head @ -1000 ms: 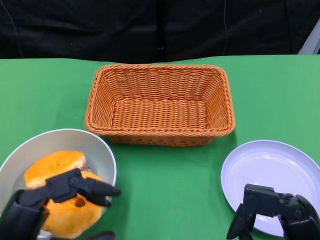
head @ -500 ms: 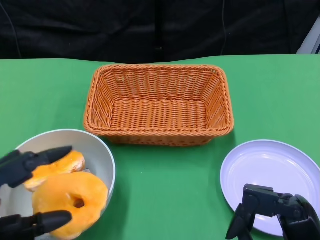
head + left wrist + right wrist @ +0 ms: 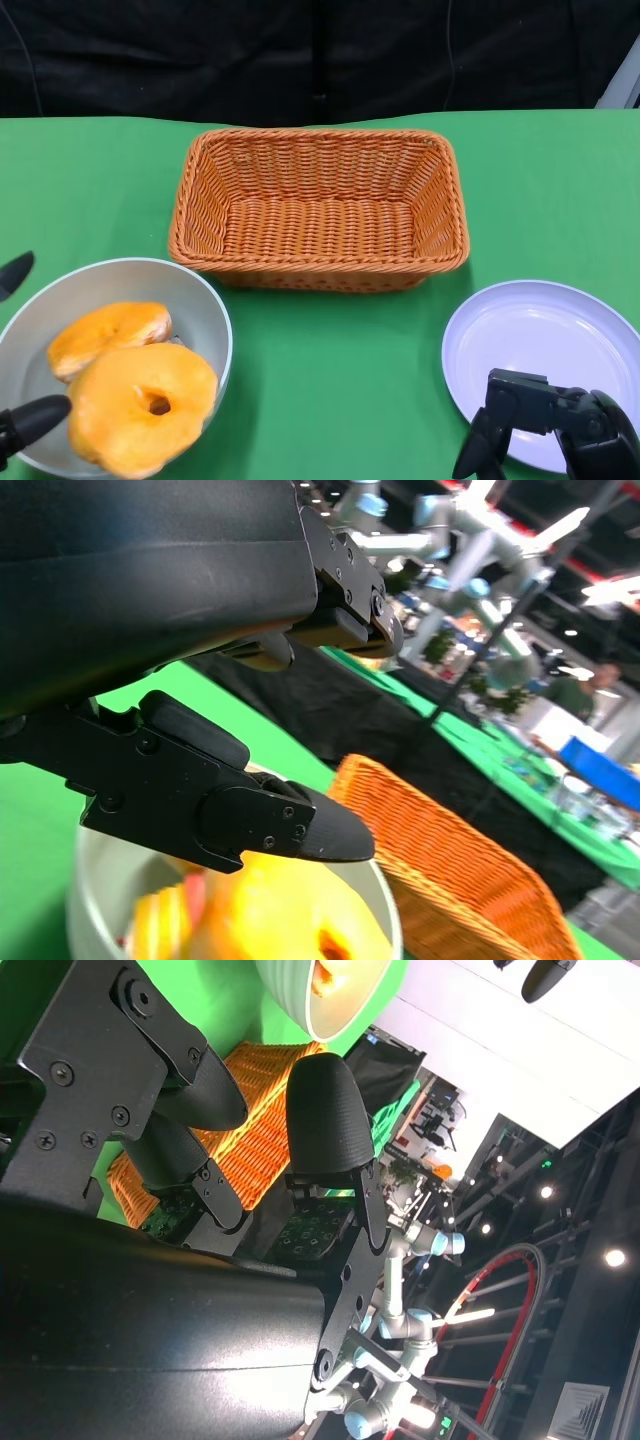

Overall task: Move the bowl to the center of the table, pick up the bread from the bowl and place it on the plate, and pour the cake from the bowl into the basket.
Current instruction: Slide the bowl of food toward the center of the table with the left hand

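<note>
The left hand (image 3: 18,420) has its fingers spread above the bowl (image 3: 205,310) rim, gripping nothing. The bowl sits at the near left and appears rigid; grip it at the rim. The soft bread (image 3: 108,335) lies lengthwise left to right. The right hand (image 3: 550,425), curled and empty, rests at the plate (image 3: 545,335).

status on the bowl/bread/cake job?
Nothing looks done yet. The bowl sits at the table's near-left edge with both pastries inside; the plate and basket are empty. The left hand is open above the bowl's left side, holding nothing; the right hand idles over the plate. All three steps remain.
</note>
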Controlling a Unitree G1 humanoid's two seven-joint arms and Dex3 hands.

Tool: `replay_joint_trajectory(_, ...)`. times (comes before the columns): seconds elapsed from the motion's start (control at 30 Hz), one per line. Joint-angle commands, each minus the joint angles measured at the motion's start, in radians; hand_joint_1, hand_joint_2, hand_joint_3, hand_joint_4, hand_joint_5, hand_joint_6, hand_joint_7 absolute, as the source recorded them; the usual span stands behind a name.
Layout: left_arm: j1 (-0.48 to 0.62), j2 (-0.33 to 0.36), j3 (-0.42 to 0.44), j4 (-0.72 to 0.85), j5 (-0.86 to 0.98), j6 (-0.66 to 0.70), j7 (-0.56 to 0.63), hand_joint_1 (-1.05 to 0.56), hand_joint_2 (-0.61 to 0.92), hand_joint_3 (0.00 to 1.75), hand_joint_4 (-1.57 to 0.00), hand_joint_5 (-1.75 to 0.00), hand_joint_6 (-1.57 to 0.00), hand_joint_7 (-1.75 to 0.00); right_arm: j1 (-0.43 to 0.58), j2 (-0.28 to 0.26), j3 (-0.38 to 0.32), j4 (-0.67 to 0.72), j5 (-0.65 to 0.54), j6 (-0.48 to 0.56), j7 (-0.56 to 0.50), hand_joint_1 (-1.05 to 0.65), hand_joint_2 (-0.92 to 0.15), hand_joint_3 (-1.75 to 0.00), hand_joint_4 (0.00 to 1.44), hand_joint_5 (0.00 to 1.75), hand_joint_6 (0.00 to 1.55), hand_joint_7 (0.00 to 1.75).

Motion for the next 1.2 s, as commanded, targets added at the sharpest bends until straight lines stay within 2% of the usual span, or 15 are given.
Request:
replay_joint_trajectory(0.03, -0.01, 0.025, 0.022, -0.001, 0.025, 0.062, 0.027, -0.69, 0.92, 0.36, -0.06, -0.32, -0.22, 0.0, 0.009, 0.001, 0.004, -0.02, 0.01, 0.003, 0.001, 0.06, -0.1, -1.75, 0.96, 1.75, 0.88, 1.45)
replay_joint_trajectory(0.2, -0.025, 0.022, 0.024, -0.008, 0.002, 0.185, 0.027, -0.74, 0.92, 0.4, -0.05, -0.35, -0.19, 0.0, 0.009, 0.001, 0.003, -0.029, -0.002, 0.009, -0.002, 0.08, -0.09, -1.75, 0.96, 1.75, 0.88, 1.46)
replay_joint_trajectory(0.33, -0.056, 0.024, 0.011, 0.018, -0.027, 0.259, 0.018, -0.67, 0.92, 0.37, -0.01, -0.4, -0.19, -0.01, 0.008, -0.002, 0.005, -0.024, 0.006, 0.006, 0.0, 0.08, -0.09, -1.75, 0.95, 1.75, 0.88, 1.46)
replay_joint_trajectory(0.53, -0.098, 0.018, -0.016, 0.051, -0.028, 0.389, 0.03, -0.69, 0.92, 0.4, 0.0, -0.44, -0.21, -0.01, 0.009, -0.004, 0.006, -0.026, 0.014, 0.006, 0.002, 0.08, -0.09, -1.75, 0.95, 1.75, 0.88, 1.46)
replay_joint_trajectory(0.73, -0.143, 0.047, -0.037, 0.138, -0.091, 0.525, -0.041, -0.63, 0.92, 0.43, 0.0, -0.45, -0.16, 0.0, 0.02, -0.002, 0.008, -0.039, 0.006, 0.011, 0.002, 0.09, -0.09, -1.75, 0.96, 1.75, 0.88, 1.46)
replay_joint_trajectory(0.87, -0.158, 0.054, -0.048, 0.133, -0.139, 0.626, -0.078, -0.6, 0.92, 0.43, 0.0, -0.37, -0.12, 0.0, 0.023, -0.005, 0.008, -0.044, 0.014, 0.012, 0.005, 0.09, -0.09, -1.75, 0.96, 1.75, 0.88, 1.46)
replay_joint_trajectory(0.9, -0.171, 0.059, -0.053, 0.134, -0.158, 0.681, -0.096, -0.6, 0.92, 0.43, 0.0, -0.36, -0.12, 0.0, 0.024, -0.005, 0.007, -0.045, 0.014, 0.012, 0.005, 0.09, -0.09, -1.75, 0.96, 1.75, 0.88, 1.46)
replay_joint_trajectory(0.97, -0.197, 0.069, -0.063, 0.135, -0.189, 0.787, -0.124, -0.59, 0.92, 0.46, 0.0, -0.2, -0.07, -0.01, 0.025, -0.007, 0.006, -0.045, 0.015, 0.01, 0.006, 0.09, -0.09, -1.75, 0.97, 1.75, 0.88, 1.46)
replay_joint_trajectory(1.1, -0.249, 0.086, -0.073, 0.155, -0.254, 0.965, -0.179, -0.57, 0.92, 0.52, 0.0, -0.05, -0.02, 0.0, 0.029, -0.006, 0.007, -0.049, 0.015, 0.016, 0.007, 0.09, -0.1, -1.75, 0.96, 1.75, 0.89, 1.46)
replay_joint_trajectory(1.2, -0.282, 0.091, -0.072, 0.17, -0.314, 1.071, -0.217, -0.55, 0.92, 0.56, 0.0, 0.0, 0.0, 0.0, 0.031, -0.006, 0.008, -0.054, 0.015, 0.019, 0.009, 0.09, -0.1, -1.75, 0.96, 1.75, 0.88, 1.46)
